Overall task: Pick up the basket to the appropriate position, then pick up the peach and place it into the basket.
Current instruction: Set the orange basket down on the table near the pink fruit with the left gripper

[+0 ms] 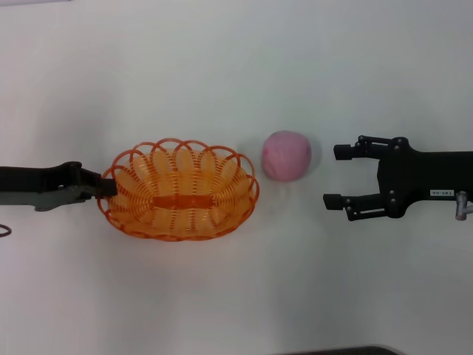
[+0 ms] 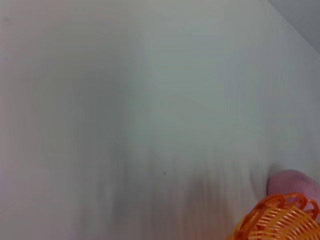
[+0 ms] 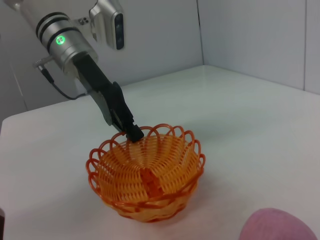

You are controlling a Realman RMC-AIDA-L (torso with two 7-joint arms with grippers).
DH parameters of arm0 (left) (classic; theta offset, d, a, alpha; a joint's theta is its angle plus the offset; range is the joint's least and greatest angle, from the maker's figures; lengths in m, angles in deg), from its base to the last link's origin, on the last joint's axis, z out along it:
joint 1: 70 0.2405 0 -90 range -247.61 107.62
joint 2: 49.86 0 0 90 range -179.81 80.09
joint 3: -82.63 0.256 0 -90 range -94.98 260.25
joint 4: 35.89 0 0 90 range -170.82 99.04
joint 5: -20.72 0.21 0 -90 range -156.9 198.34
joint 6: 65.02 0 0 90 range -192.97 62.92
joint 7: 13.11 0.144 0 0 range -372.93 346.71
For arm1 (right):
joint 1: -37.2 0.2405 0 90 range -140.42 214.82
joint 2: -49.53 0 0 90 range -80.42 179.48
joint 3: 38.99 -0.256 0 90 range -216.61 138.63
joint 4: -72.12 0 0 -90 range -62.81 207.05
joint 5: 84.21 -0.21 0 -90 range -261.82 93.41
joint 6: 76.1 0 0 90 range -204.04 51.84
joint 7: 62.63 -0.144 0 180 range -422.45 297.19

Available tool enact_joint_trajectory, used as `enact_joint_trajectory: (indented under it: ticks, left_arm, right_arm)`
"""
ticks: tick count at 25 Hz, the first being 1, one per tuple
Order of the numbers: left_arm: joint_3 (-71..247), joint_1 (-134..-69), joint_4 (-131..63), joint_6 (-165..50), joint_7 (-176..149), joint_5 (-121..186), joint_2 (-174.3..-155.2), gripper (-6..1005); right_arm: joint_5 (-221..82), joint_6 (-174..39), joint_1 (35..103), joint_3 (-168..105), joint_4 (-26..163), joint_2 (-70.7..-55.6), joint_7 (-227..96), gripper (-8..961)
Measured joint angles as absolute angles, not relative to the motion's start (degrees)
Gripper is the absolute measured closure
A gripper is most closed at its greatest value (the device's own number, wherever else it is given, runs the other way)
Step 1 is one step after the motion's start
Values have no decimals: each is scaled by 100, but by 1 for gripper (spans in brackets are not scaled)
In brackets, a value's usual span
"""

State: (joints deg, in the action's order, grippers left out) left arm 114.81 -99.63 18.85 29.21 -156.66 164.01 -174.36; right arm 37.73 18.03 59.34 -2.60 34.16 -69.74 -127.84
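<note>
The orange basket (image 1: 182, 234) rests on the white table, left of centre; it also shows in the left wrist view (image 2: 280, 221) and the right wrist view (image 3: 150, 201). My left gripper (image 1: 108, 188) reaches in from the left and is shut on the basket's left rim, and the right wrist view shows its dark fingers (image 3: 131, 131) pinching that rim. The pink peach (image 1: 287, 155) lies just right of the basket, apart from it, and appears too in both wrist views (image 2: 294, 182) (image 3: 278, 228). My right gripper (image 1: 334, 176) stands open a short way right of the peach, its fingers pointing at it.
The white table (image 1: 236, 66) stretches around the basket and peach. Pale walls (image 3: 250, 35) stand behind the table's far edges in the right wrist view. A dark edge (image 1: 347, 350) shows at the near side of the table.
</note>
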Motion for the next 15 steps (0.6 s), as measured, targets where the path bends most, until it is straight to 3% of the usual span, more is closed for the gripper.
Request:
enact_joint_trajectory:
  ticks: [15]
  left_arm:
    - [12016,-9641,1674,2388,-15669,15735,-17447,938]
  right_arm:
    - [3733,1804,5941,-313,3415,-6976,-12785,28]
